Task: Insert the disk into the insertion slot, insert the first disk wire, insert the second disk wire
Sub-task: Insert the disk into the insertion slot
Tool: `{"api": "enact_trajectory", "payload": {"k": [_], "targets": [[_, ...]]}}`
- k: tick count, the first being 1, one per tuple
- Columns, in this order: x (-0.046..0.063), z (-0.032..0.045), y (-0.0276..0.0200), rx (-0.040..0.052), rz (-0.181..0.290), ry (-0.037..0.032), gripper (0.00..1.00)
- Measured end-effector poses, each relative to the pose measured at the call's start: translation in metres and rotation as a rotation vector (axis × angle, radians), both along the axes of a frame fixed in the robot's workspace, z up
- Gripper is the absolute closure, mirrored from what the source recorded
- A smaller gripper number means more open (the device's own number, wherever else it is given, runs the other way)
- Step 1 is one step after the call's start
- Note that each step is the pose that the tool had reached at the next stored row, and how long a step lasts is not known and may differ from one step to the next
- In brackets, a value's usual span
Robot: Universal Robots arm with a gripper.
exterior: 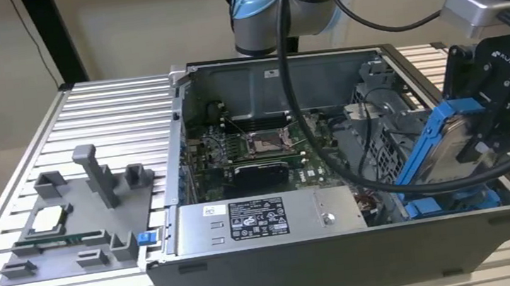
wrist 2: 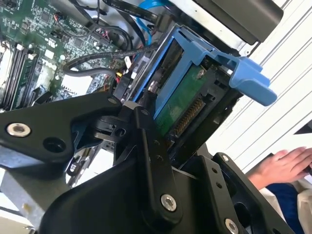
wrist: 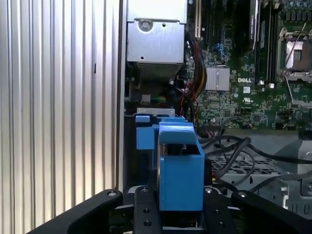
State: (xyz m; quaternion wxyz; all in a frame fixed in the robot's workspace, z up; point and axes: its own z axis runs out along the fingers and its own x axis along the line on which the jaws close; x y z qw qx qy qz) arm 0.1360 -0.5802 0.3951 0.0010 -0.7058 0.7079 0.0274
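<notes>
The disk (exterior: 454, 147), silver metal in a bright blue carrier, hangs tilted over the exterior view's right end of the open computer case (exterior: 343, 255). My gripper (exterior: 478, 135) is shut on it from both sides. Below it sits the drive bay with more blue plastic (exterior: 451, 202). In the first wrist view the carrier's blue end (wrist: 180, 165) stands between my gripper (wrist: 180, 207) fingers, above a blue bracket (wrist: 146, 134) in the bay. The second wrist view has the disk's green circuit board (wrist 2: 183, 100) and its blue tab (wrist 2: 251, 80), beside a black finger (wrist 2: 148, 146). Black cables (wrist: 229, 151) lie loose next to the bay.
A grey labelled power-supply box (exterior: 263, 220) sits at the case's front, the motherboard (exterior: 256, 150) behind it. A grey fixture (exterior: 73, 219) stands on the ribbed aluminium table (exterior: 118, 107) at the exterior view's left. A person's hand (wrist 2: 287, 165) rests beyond the case. Thick arm cables (exterior: 299, 110) hang over the case.
</notes>
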Motion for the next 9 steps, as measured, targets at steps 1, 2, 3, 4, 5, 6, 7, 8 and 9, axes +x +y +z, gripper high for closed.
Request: {"api": "enact_trajectory", "payload": {"k": [1, 2, 3, 4, 5, 6, 7, 8, 9], "targets": [[0.0, -0.002, 0.0, 0.0007, 0.0, 0.0, 1.0], [0.0, -0.0037, 0.0, 0.0012, 0.0, 0.0, 1.0], [0.0, -0.0055, 0.0, 0.0017, 0.0, 0.0, 1.0], [0.0, -0.0074, 0.0, 0.002, 0.0, 0.0, 1.0], [0.0, -0.009, 0.0, 0.0024, 0.0, 0.0, 1.0], [0.0, -0.0109, 0.0, 0.003, 0.0, 0.0001, 1.0], [0.0, -0.0127, 0.0, 0.0033, 0.0, 0.0001, 1.0], [0.0, -0.0146, 0.0, 0.0035, 0.0, 0.0, 1.0], [0.0, -0.016, 0.0, 0.0038, 0.0, 0.0, 1.0]]}}
